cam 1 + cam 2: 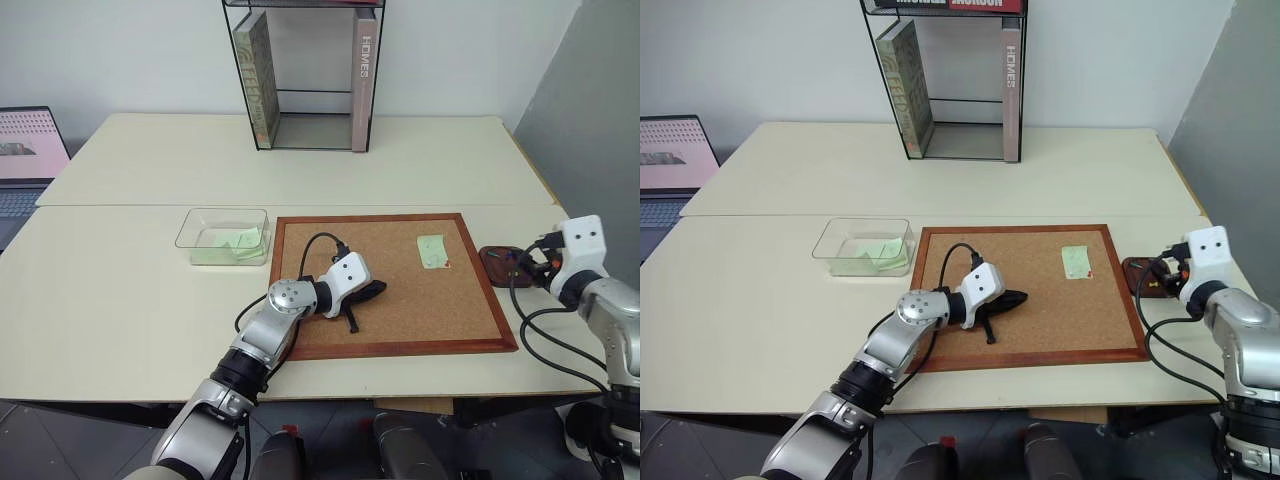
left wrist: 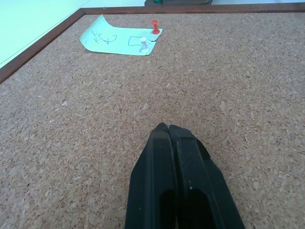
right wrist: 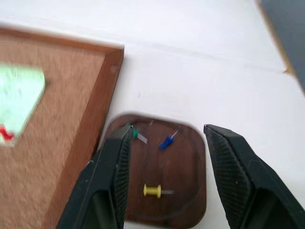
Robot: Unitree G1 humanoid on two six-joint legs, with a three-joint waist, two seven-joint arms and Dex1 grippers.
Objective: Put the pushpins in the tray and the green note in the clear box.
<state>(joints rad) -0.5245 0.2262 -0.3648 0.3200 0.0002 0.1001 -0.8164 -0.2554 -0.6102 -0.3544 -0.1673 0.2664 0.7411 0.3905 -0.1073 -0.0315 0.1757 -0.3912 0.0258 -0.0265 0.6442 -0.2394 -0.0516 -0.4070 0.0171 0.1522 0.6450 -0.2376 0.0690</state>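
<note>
A wood-framed corkboard (image 1: 400,310) lay on the cream table (image 1: 120,300). The left gripper (image 2: 166,128), its two black fingers pressed together and holding nothing, rested low over the cork near the board's middle. A small pale green paper note (image 1: 432,251) lay on the far right part of the board, pinned by a red pushpin (image 2: 155,26) and a white pushpin (image 2: 143,46), both standing upright in the paper.

The right gripper (image 3: 164,138) hovered above a small dark reddish-brown tray (image 3: 190,200) with rounded corners, its fingers parted about halfway and empty. The tray sat on the table just beside the board's right frame and held three loose pins: a green pushpin (image 3: 136,134), a blue pushpin (image 3: 166,141) and a yellow pushpin (image 3: 152,191).

A shallow transparent plastic box (image 1: 200,226) stood just beyond the board's left edge, with pale green paper slips (image 1: 240,240) inside. A black wire-framed glass bookstand (image 1: 305,75) holding books stood at the table's far side.
</note>
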